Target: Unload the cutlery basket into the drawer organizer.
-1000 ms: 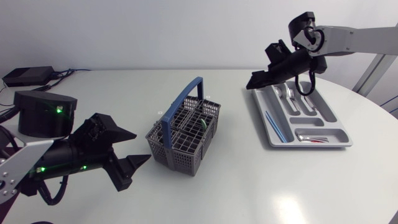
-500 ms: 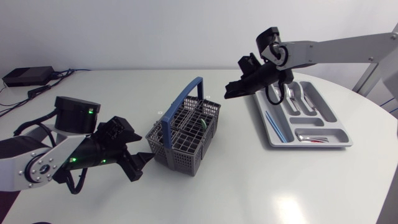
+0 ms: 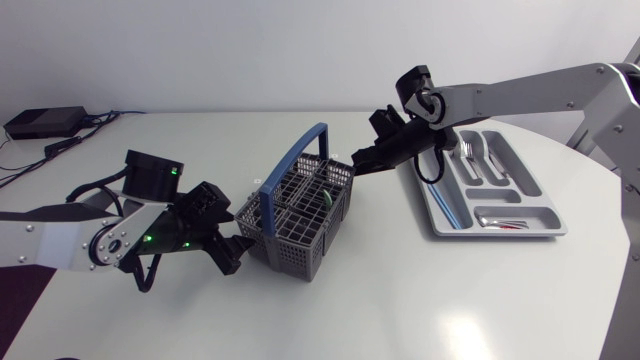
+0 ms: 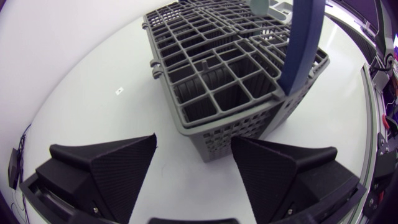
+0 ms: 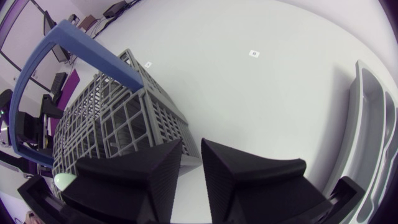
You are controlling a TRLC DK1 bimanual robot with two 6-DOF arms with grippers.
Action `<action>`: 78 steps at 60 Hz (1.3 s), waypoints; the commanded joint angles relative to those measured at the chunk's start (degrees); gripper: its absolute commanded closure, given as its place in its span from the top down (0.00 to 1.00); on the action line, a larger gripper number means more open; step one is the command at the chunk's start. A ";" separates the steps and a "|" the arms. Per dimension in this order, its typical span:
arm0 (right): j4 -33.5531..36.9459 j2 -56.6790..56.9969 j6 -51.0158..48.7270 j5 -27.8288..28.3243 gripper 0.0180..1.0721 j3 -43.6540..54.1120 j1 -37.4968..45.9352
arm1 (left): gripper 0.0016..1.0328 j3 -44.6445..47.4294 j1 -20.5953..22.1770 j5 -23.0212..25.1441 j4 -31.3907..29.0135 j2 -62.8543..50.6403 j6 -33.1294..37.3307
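Both arms at the cutlery basket [image 3: 297, 215], mid-bench [image 3: 350, 310].
Left end effector [image 3: 228, 252] is open wide, with the basket's near-left corner just ahead of its fingers. Right end effector [image 3: 357, 162] is by the basket's far-right corner, fingers almost together and empty. Drawer organizer [image 3: 520, 232] sits right of the basket, with forks [image 3: 470, 152] inside.

left end effector [image 4: 194, 140]: low, spread wide | right end effector [image 5: 191, 144]: raised, nearly closed
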State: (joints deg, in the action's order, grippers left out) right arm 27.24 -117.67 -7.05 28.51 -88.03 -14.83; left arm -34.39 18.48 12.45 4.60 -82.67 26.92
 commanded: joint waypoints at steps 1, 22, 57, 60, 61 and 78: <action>-0.35 3.06 0.11 0.93 0.26 3.21 -0.81 | 0.80 -3.40 -0.99 0.56 1.64 -1.88 0.68; -1.84 10.97 -0.07 1.46 0.26 12.53 -3.80 | 0.80 -7.88 -4.68 1.44 2.69 -6.62 1.12; -4.83 19.93 1.86 -0.56 0.26 24.13 -8.37 | 0.80 -21.07 -8.28 5.39 2.08 -18.93 1.82; -4.83 20.11 1.95 -1.00 0.26 24.31 -8.64 | 0.80 -21.68 -8.37 5.39 1.99 -19.46 1.82; -5.01 20.20 2.04 -1.62 0.26 24.40 -8.72 | 0.80 -21.95 -8.55 5.48 1.99 -19.54 1.74; -5.36 23.10 1.34 -2.76 0.55 26.15 -6.18 | 0.81 -19.57 -16.37 10.32 -1.44 -14.45 2.97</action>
State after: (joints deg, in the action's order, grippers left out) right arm 23.31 -97.30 -6.15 24.67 -63.22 -20.86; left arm -54.83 4.60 20.67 3.97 -100.73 28.80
